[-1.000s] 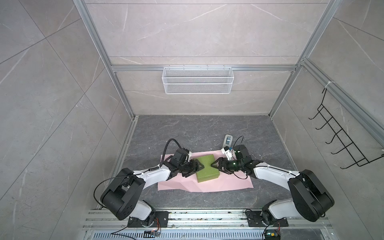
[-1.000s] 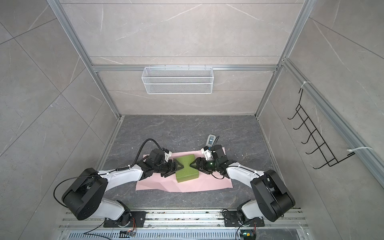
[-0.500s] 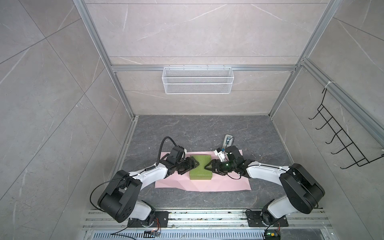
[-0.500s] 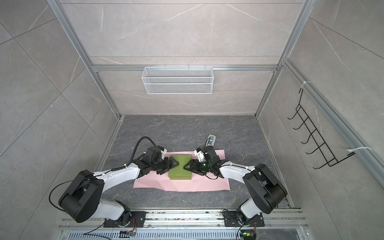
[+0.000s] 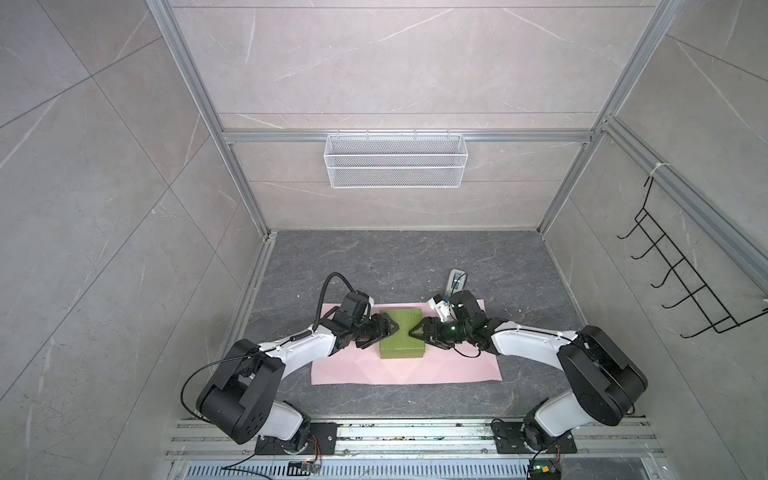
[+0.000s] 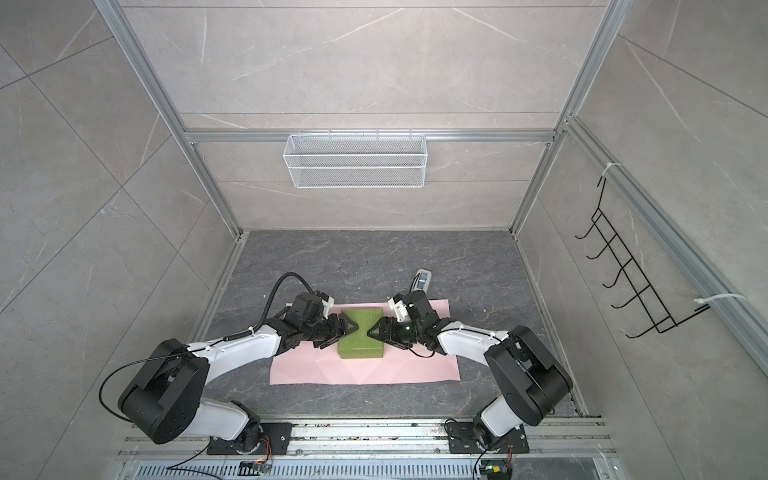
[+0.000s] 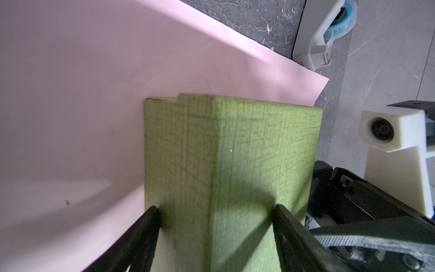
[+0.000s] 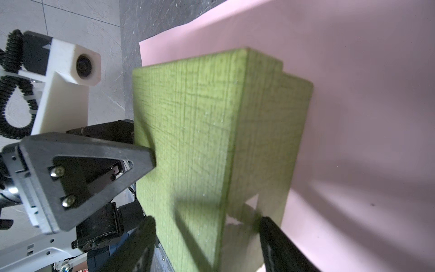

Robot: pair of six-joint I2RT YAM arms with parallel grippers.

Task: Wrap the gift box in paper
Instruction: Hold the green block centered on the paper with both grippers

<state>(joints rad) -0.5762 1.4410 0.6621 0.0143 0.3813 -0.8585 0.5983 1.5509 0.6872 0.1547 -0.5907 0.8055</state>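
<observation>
Grey floor (image 5: 374, 257), pink paper (image 5: 457, 370): left tool (image 5: 395, 328) and right tool (image 5: 410, 332) clamp the gift box (image 5: 401, 347) (opposite ends).

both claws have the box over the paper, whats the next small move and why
Probably open the claws, as the box already rests flat on the paper. The left claw and right claw pinch its opposite ends, and it is already near the middle of the sheet, with pink showing on both sides.
</observation>
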